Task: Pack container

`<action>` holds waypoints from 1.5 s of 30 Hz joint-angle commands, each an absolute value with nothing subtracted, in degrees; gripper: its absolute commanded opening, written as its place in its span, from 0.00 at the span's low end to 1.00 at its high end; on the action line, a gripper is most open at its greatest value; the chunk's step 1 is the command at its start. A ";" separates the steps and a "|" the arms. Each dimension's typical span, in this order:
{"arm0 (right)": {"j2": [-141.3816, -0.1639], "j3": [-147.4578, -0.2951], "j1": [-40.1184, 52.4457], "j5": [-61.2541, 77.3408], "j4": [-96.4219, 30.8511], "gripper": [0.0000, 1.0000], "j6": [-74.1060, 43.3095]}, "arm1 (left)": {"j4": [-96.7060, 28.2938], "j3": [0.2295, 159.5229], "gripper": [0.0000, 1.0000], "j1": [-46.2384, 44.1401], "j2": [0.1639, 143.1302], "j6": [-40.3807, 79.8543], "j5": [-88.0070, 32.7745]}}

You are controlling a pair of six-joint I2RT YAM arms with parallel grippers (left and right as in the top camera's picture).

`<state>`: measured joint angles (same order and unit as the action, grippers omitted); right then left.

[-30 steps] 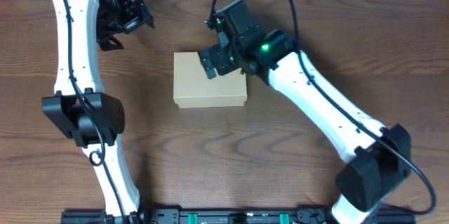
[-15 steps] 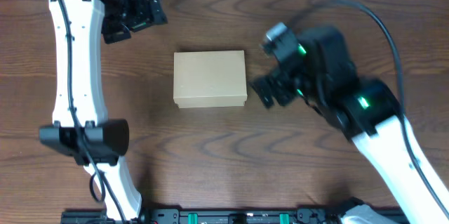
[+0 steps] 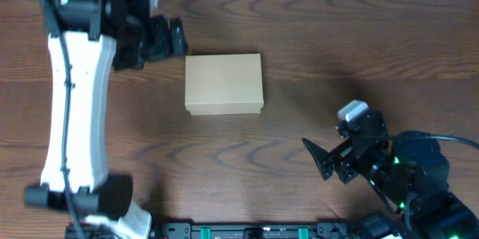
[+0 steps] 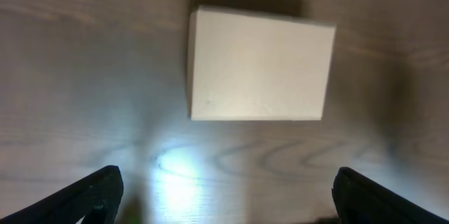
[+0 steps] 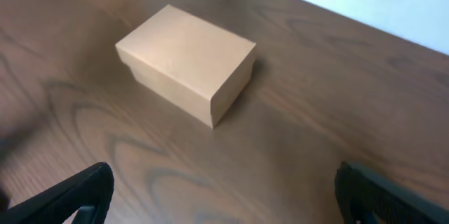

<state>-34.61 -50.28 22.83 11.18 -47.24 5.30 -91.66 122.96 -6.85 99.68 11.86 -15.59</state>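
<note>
The container (image 3: 224, 83) sits closed at mid-bench (image 3: 337, 44). Since nothing seems to need holding, both arms likely stand clear. The left end effector (image 3: 171, 38) is near a corner and the right end effector (image 3: 322, 162) well apart. Wrist views show the 2 spread and empty. The right wrist view shows the box's side walls.

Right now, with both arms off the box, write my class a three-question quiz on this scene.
1. True or false: the box is shut.
2. Compare the left gripper and the right gripper in the overhead view. Which is nearer the box? A. left B. right C. both touch it
3. Fill in: both grippers are open and hold ____.
Key: 1 true; 2 A; 3 nothing.
</note>
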 commanded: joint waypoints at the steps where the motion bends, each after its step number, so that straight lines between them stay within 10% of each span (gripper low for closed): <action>1: -34.22 -49.56 22.37 11.86 -49.06 0.99 6.04 | -89.10 112.99 0.95 -6.72 90.19 12.69 -14.02; 22: -34.30 -49.56 22.37 11.84 -56.82 0.99 6.04 | -67.81 55.96 0.95 -6.72 26.81 22.96 -9.39; 45: -34.30 -49.56 22.37 11.86 -56.82 0.99 6.07 | -55.02 44.05 0.95 -6.72 20.25 -4.01 6.61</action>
<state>-34.44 -49.74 22.83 11.60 -56.75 5.30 -56.62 46.24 -6.85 21.23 0.54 5.17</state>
